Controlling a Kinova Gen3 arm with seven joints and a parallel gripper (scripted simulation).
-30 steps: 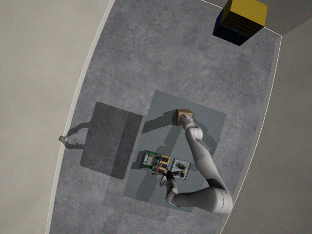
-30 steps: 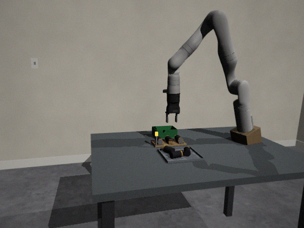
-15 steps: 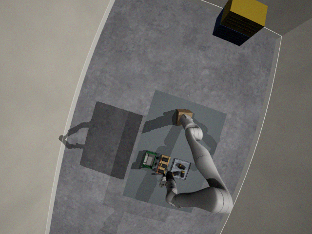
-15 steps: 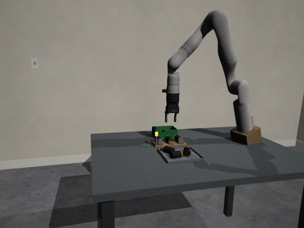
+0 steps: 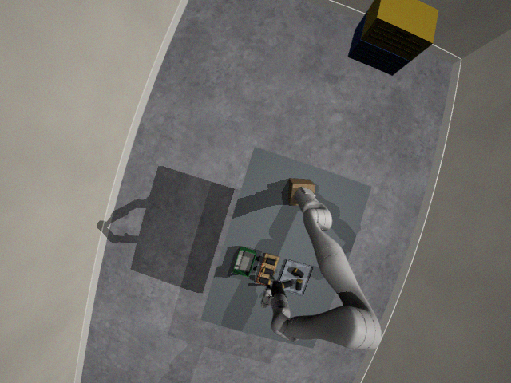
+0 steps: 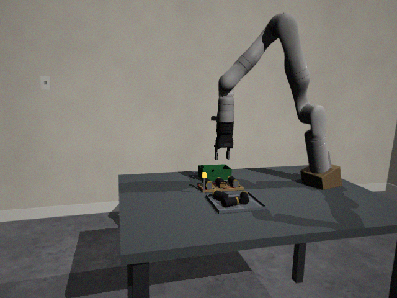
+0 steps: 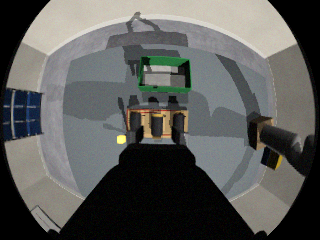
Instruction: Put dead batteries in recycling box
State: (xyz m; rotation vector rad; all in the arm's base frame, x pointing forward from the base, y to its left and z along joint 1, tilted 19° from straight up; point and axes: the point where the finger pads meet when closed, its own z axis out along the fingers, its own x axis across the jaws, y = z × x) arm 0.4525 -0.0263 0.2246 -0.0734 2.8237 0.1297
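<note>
Three black batteries with orange-yellow ends lie on the shallow grey tray (image 5: 307,284) (image 6: 235,210), at the lower centre of the top view. Another three sit side by side in the wooden battery holder (image 5: 275,256) (image 6: 239,189) (image 7: 146,114), between that tray and the green recycling box (image 5: 241,274) (image 6: 215,173) (image 7: 165,90). The box stands upright on the table (image 5: 263,164) (image 6: 166,218) (image 7: 90,155). A bulb (image 6: 204,175) (image 7: 121,139) glows yellow at the holder's left end in the exterior view. Above the holder hangs the gripper (image 6: 222,154) (image 7: 157,131), fingers spread, released and holding nothing.
</note>
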